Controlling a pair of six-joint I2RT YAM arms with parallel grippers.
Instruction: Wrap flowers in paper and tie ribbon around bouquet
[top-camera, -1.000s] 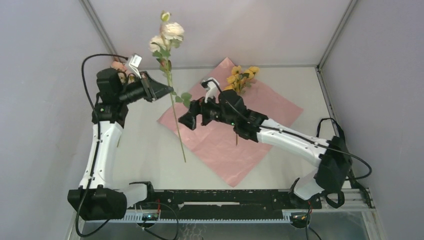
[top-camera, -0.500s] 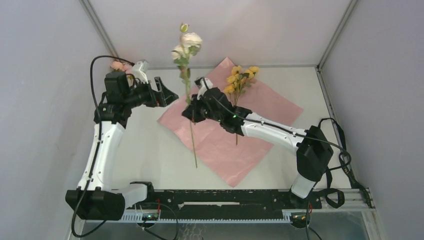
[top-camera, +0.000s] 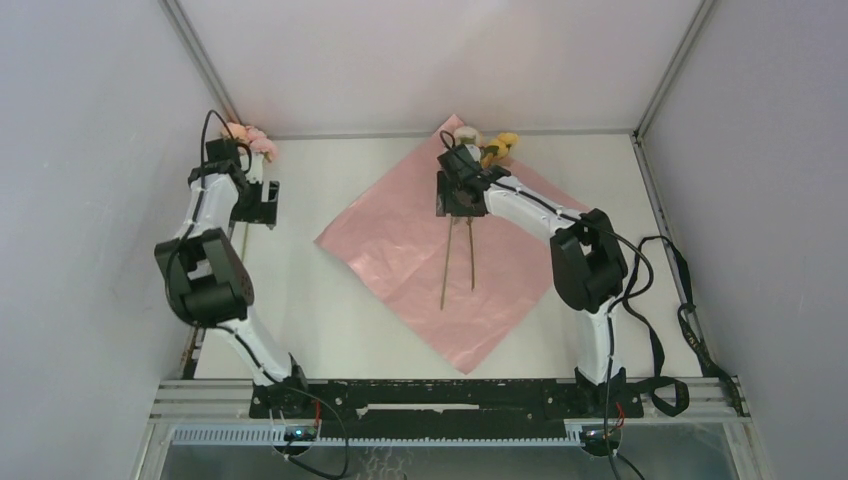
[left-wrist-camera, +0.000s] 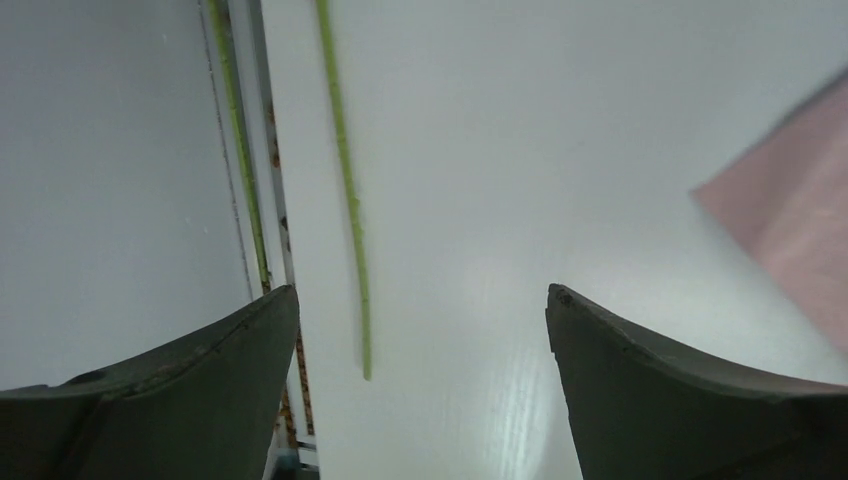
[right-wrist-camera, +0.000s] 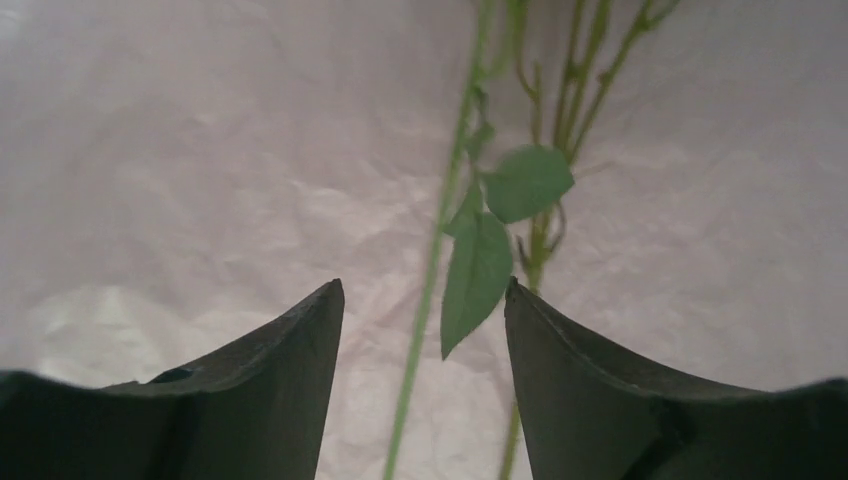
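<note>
Left claw (left-wrist-camera: 422, 292) hovering wide open, empty, table (left-wrist-camera: 520, 150) 10 o'clock | right claw (right-wrist-camera: 422, 287) hovering parted over stems (right-wrist-camera: 443, 225), paper (right-wrist-camera: 200, 150) 12 o'clock

White surface (top-camera: 300, 300), rectangular, matt, grey walls on three sides. Black rail along near edge.

Pink paper (top-camera: 420, 260) flat on surface, right of centre, turned like diamond: one corner touching far edge, opposite corner near rail, left corner about mid-surface, right corner short of right edge. Paper slightly crinkled.

Pink flower (top-camera: 250, 138) in far left corner, blooms against wall; its thin green stem (left-wrist-camera: 350, 200) lies straight along left edge on bare white, well apart from paper.
</note>
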